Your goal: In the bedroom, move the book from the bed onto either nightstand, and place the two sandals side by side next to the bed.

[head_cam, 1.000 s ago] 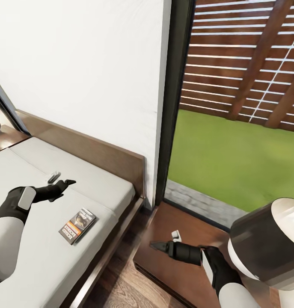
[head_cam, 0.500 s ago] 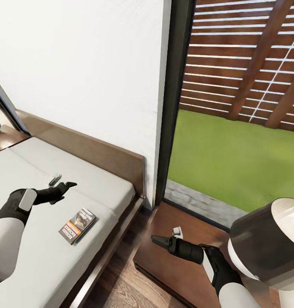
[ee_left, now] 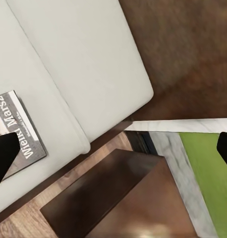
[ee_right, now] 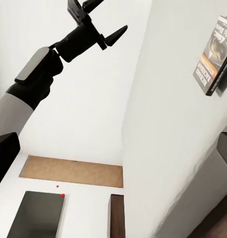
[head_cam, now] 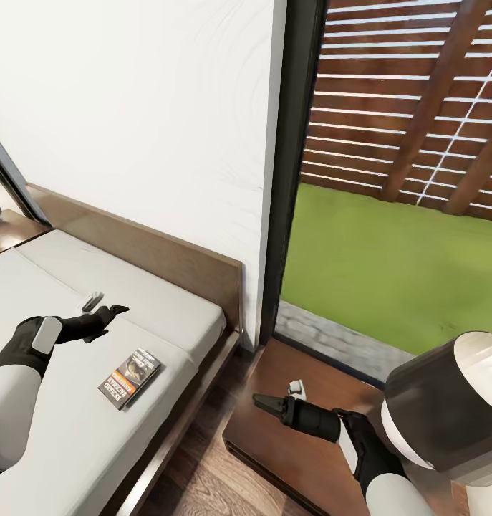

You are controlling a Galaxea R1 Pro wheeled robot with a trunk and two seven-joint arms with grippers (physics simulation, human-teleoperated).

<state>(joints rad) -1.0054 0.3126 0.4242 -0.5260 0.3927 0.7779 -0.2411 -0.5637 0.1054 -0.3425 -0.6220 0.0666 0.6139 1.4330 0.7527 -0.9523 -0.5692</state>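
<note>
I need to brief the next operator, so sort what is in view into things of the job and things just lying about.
Job:
- book, flat on the bed
- nightstand beside the bed
- left claw, open above the mattress
- right claw over the nightstand

Just there:
- window with grass and slatted fence
- white wall
- wood floor

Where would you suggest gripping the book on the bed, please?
The book lies flat on the mattress, so probably pinch across its narrow width from above. The open left end effector hovers just beyond it, toward the headboard.
</note>
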